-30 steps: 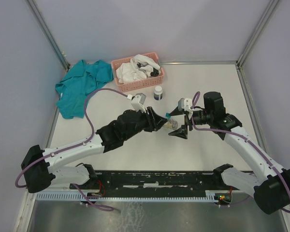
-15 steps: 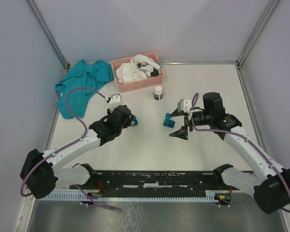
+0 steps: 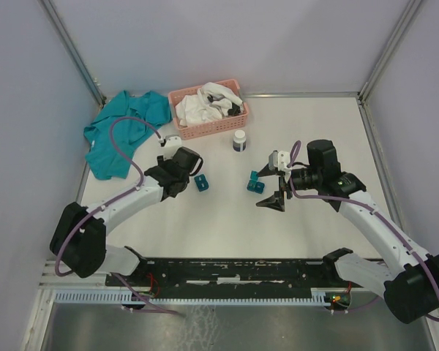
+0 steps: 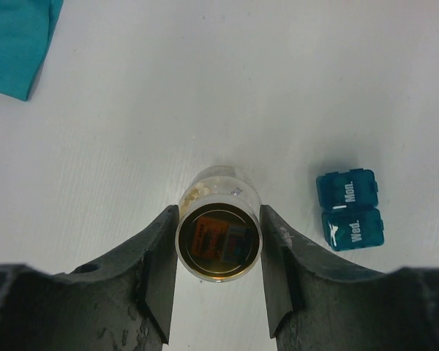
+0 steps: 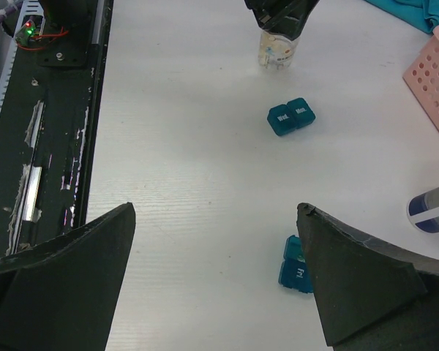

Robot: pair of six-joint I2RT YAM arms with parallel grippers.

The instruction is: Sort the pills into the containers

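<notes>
My left gripper (image 4: pixel 218 274) is shut on a clear pill vial (image 4: pixel 218 234), held upright at the table, with pale pills showing through its wall. In the top view my left gripper (image 3: pixel 181 171) hides the vial. A teal container (image 3: pixel 202 183) marked Mon. and Wed. (image 4: pixel 350 210) lies just right of it. In the right wrist view the vial (image 5: pixel 276 50) is far, and this container (image 5: pixel 291 116) is nearer. The second teal container (image 3: pixel 257 183) lies by my open, empty right gripper (image 3: pixel 268 181), near its right finger (image 5: pixel 296 267). My right gripper (image 5: pixel 216 212) hovers above the table.
A white bottle (image 3: pixel 239 140) with a dark label stands behind the containers and shows in the right wrist view (image 5: pixel 432 207). A pink basket (image 3: pixel 234 121) of white cloth stands at the back. A teal garment (image 3: pixel 124 131) lies at the back left (image 4: pixel 14 44).
My left gripper has carried the vial from the table's middle to the left, and its arm has swung round. The left container came into view. The right arm has not moved.
</notes>
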